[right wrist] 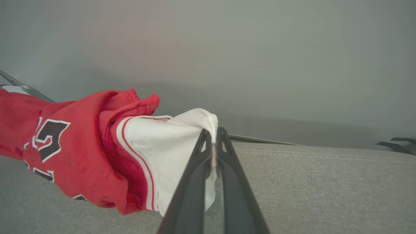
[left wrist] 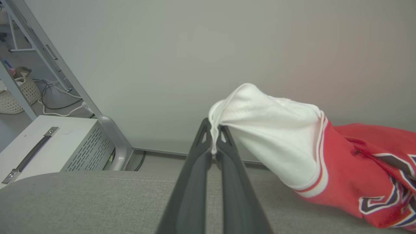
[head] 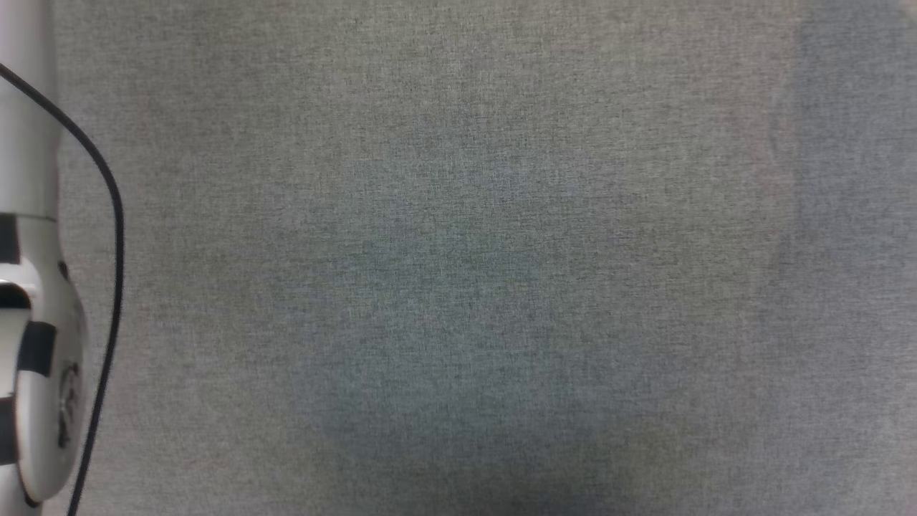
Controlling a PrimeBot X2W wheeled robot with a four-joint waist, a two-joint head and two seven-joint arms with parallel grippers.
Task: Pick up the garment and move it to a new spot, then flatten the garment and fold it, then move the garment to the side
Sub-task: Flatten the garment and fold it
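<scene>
Grey cloth surface (head: 458,258) under a pale wall (left wrist: 195,48): the red shirt (left wrist: 351,162) sags between my arms, low over the cloth. My left gripper (left wrist: 214,136) pinches one white sleeve (left wrist: 269,130), my right gripper (right wrist: 213,138) the other. Best, I judge: spread both arms evenly, pull it taut, then lower it flat without loosening either pinch

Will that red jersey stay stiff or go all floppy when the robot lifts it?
Probably floppy: the jersey bunches and droops below its pinched white sleeve. Likely light, since the thin left fingers hold it by a sleeve edge. Such a small pinch might slip.
</scene>
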